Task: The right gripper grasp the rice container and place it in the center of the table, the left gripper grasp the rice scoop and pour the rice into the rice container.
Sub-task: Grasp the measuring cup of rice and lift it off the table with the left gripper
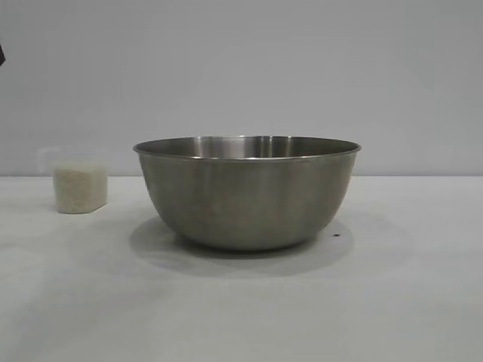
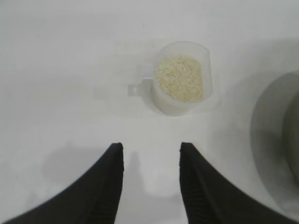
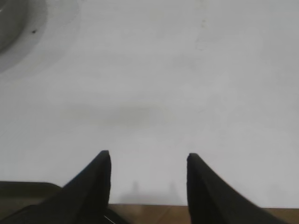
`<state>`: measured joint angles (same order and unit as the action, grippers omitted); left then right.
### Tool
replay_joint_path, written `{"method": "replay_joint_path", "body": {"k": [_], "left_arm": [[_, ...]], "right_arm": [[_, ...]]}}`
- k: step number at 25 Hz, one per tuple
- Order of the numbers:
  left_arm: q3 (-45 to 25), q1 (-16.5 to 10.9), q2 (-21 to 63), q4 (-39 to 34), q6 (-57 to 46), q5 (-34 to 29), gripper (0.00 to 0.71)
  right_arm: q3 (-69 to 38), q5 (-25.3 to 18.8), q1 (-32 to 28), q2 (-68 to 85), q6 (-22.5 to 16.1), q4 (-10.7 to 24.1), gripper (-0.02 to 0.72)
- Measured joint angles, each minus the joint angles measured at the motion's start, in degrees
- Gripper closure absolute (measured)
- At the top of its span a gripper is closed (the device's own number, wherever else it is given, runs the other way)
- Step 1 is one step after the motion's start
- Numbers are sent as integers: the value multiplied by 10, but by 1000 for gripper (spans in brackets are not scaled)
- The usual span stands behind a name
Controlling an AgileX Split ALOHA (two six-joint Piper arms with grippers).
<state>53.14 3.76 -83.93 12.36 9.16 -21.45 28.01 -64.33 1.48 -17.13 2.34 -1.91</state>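
Note:
The rice container (image 1: 247,192), a big steel bowl, stands upright in the middle of the white table (image 1: 241,317); its edge shows in the left wrist view (image 2: 287,130) and the right wrist view (image 3: 11,21). The rice scoop (image 1: 78,182), a small clear cup holding white rice (image 2: 180,78), stands to the bowl's left with its handle (image 2: 139,87) sticking out sideways. My left gripper (image 2: 152,148) hangs open over bare table a short way from the scoop, touching nothing. My right gripper (image 3: 148,156) is open and empty above the table's near edge, away from the bowl.
A small dark speck (image 1: 336,234) lies on the table by the bowl's right side. In the right wrist view the table edge (image 3: 149,205) runs just under the fingers, with brown floor beyond. Only a dark bit of the left gripper shows in the exterior view, at its left edge.

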Motion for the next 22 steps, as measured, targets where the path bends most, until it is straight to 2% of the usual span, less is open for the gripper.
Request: {"method": "replay_joint_path", "body": {"k": [10,22], "left_arm": [[0,0,0,0,0,0,469],[0,0,0,0,0,1,469]], "right_arm": [[0,-7,0,173,0,0,383],[0,-9,0,181,0,0,383]]}}
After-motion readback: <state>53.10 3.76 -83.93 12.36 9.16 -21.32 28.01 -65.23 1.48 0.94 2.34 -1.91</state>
